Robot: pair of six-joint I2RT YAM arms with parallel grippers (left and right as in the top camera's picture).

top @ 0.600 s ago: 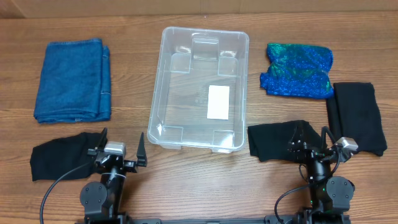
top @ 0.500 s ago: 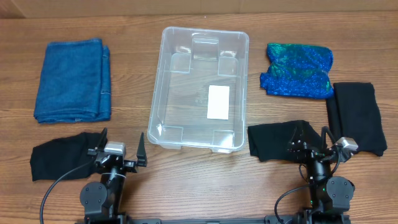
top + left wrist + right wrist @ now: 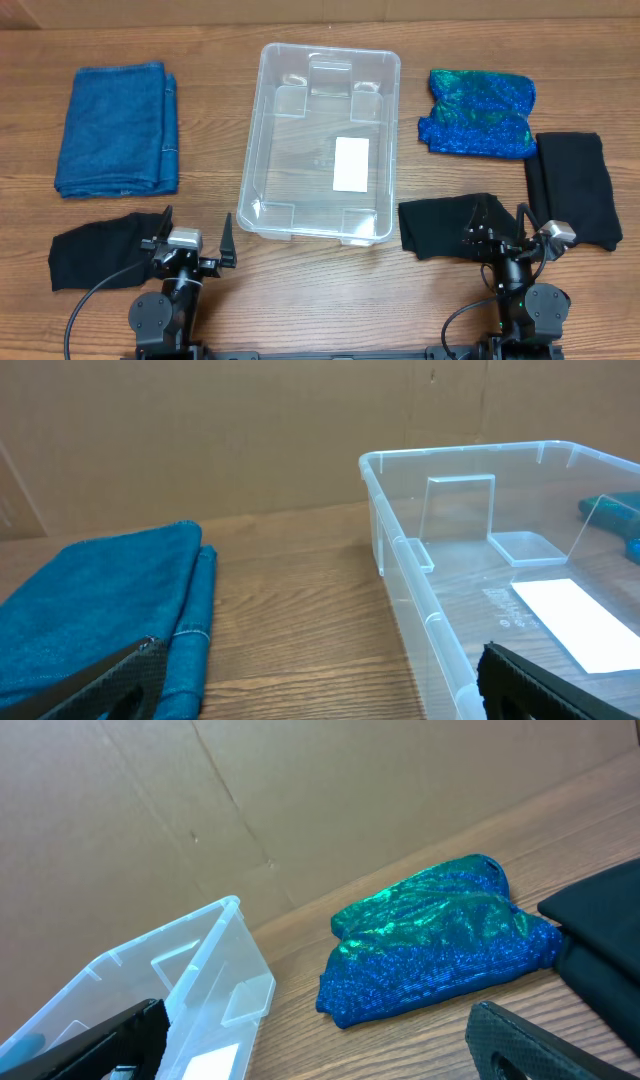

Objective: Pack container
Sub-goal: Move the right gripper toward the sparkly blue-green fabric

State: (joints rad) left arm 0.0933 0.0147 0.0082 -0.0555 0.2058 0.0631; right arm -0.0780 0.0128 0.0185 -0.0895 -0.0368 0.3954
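No words, numbers or brand names can be read in any view. The only label is a white rectangle (image 3: pixel 351 164) on the base of the clear container (image 3: pixel 318 60). From overhead it looks blank. The left wrist view shows the same label (image 3: pixel 585 622) closer and at a slant, and its face is still plain white with no print that can be made out. Just beside it, on the clear plastic floor, is a small patch of faint raised marks (image 3: pixel 503 607), too small and pale to read. The cardboard wall (image 3: pixel 250 430) behind the table carries no print.
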